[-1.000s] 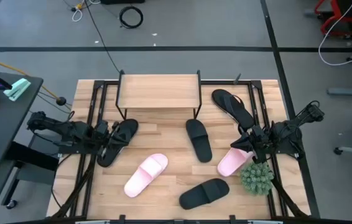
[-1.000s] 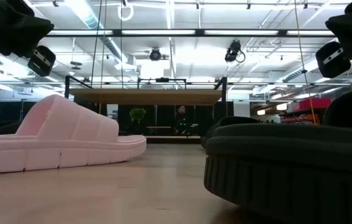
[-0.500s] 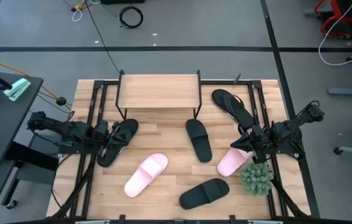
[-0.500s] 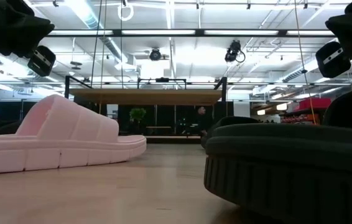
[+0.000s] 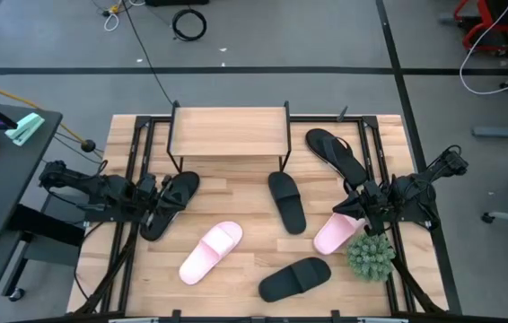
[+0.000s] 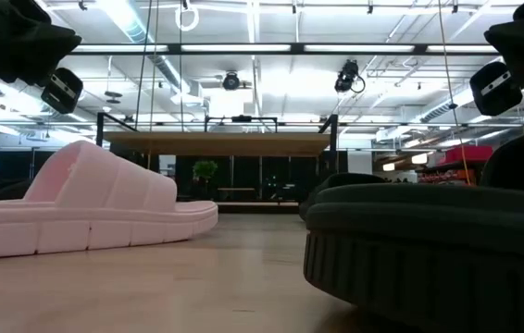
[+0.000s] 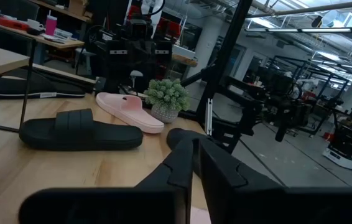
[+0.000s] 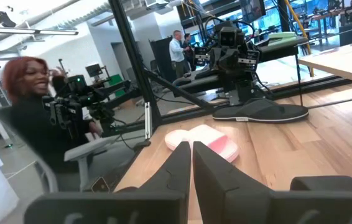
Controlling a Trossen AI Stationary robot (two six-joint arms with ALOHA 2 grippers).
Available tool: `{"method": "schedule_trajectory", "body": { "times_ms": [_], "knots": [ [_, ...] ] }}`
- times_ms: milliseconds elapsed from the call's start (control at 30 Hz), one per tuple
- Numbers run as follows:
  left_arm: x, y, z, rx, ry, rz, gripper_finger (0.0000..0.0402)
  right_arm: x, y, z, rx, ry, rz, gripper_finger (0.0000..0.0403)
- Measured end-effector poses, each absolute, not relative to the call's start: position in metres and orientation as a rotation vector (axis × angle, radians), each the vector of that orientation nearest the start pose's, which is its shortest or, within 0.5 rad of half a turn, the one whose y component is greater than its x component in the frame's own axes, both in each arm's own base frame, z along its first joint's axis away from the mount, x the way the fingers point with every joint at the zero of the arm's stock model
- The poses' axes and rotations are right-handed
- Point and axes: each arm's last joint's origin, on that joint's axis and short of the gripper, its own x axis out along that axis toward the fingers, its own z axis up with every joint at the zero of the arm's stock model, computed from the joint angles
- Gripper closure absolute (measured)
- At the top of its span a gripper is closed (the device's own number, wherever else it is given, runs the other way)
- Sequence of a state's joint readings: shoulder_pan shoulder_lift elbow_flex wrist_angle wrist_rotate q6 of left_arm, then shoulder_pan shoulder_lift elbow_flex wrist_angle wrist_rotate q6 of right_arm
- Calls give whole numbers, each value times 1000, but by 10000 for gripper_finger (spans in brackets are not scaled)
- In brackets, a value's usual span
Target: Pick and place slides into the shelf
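Six slides lie sole-down on the slatted table. A thin black flip-flop (image 5: 171,203) lies at the left and a second one (image 5: 336,152) at the far right. A black broad-band slide (image 5: 287,201) is in the middle, another (image 5: 295,279) by the near edge. One pink slide (image 5: 210,252) lies near the middle and another (image 5: 336,232) at the right. The shelf (image 5: 230,133) stands at the far edge. My left gripper (image 5: 153,199) hovers shut over the left flip-flop. My right gripper (image 5: 358,210) hovers shut over the right pink slide's toe end.
A spiky green plant ball (image 5: 370,257) sits close beside my right gripper, toward the near right corner. Black frame rails run along both table sides. In the right wrist view a person (image 8: 36,118) sits beyond the table's left side. Bare wood lies in front of the shelf.
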State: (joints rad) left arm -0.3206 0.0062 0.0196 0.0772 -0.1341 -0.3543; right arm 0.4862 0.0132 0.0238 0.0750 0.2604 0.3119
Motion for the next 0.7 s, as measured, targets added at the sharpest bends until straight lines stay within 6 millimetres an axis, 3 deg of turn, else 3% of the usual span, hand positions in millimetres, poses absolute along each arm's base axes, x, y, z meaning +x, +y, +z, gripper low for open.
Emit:
{"method": "schedule_trajectory", "body": {
  "times_ms": [367, 700],
  "knots": [
    [93, -27, 177, -374, -54, -201, 378, 88, 38, 178, 342, -44, 236, 378],
    [93, -27, 177, -374, -55, -201, 365, 88, 38, 178, 342, -44, 237, 378]
  ]
}}
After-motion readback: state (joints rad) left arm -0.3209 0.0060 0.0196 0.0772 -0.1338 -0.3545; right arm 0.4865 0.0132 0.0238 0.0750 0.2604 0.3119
